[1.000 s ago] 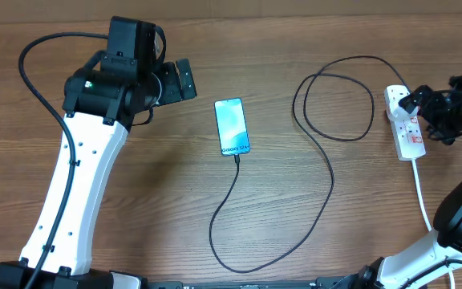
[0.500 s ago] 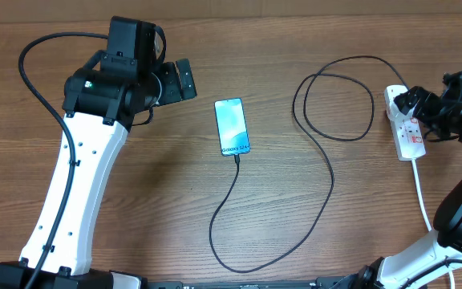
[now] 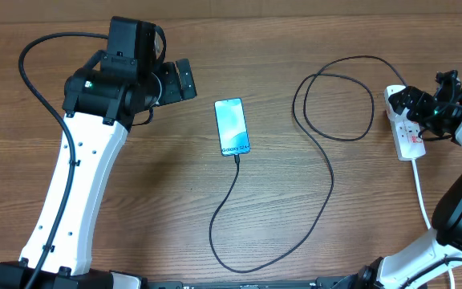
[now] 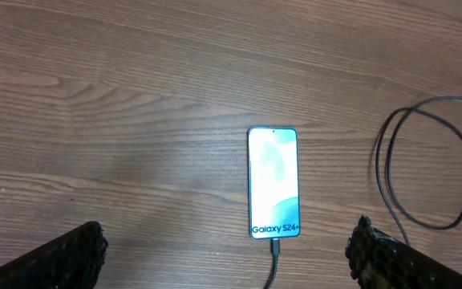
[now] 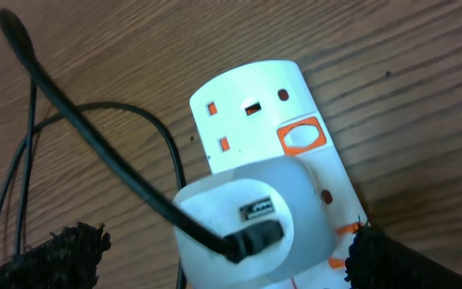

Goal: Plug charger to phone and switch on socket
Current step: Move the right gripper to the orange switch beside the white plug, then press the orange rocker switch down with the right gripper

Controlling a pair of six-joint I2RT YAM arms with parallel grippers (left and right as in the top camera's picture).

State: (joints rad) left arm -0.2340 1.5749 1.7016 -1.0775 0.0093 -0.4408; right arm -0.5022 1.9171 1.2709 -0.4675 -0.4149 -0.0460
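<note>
By the counter's right edge, the right gripper (image 3: 415, 103), fingers spread, has lowered slightly over the socket (image 3: 411, 138), seemingly without contact. The left gripper (image 4: 231, 250) stays released.

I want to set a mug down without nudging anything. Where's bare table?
Bare wood lies between the left arm and the phone, and between the charger cable and the white cord. It is crowded at the power strip, under the right gripper.
</note>
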